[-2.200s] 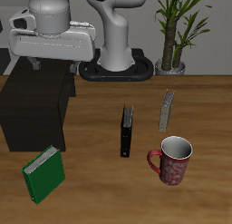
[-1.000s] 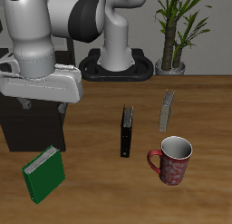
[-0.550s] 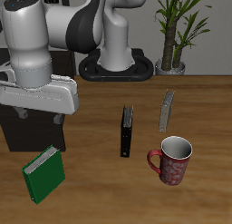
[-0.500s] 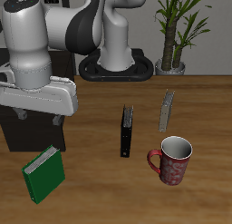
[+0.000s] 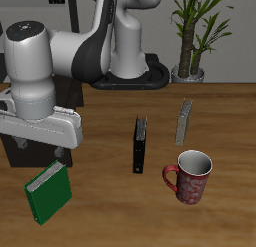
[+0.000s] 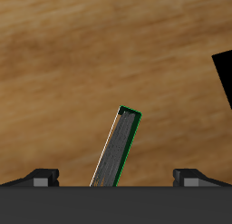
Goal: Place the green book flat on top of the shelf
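Gripper (image 5: 40, 151) hangs over the green book (image 5: 48, 192), fingers spread wide, nothing held. Book stands upright on the table (image 5: 110, 206) near the front edge, just in front of the black shelf (image 5: 12, 141). Wrist view: book's page edge (image 6: 116, 148) sits between the fingers.

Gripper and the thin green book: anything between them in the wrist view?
No. In the wrist view only bare wooden table shows between the gripper and the standing green book; the fingertips sit apart on either side.
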Motion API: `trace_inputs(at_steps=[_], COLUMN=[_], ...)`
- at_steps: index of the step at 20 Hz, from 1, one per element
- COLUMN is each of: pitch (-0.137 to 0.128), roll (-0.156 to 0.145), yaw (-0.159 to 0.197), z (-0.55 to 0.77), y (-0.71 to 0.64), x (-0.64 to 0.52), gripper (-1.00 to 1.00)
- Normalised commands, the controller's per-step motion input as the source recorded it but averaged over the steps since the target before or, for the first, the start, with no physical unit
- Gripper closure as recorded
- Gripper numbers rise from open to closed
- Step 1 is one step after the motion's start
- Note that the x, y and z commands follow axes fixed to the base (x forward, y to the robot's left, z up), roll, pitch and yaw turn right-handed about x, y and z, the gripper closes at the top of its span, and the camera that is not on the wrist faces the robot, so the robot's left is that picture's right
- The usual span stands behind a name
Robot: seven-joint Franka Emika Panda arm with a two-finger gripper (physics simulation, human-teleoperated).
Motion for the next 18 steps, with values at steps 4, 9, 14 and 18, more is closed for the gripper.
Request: trace_inputs(at_steps=[4,9,14,18], pitch=[0.033,0.009,0.032,0.040], roll=[-0.021,-0.003,-0.025,-0.005], yaw=[-0.036,-0.017,-0.048,-0.017], z=[-0.35,-0.26,-0.25,-0.24], y=[-0.05,0.08,-0.07,-0.05], x=[0.12,0.04,0.03,0.02], gripper=[-1.00,-1.00,-1.00,-1.00])
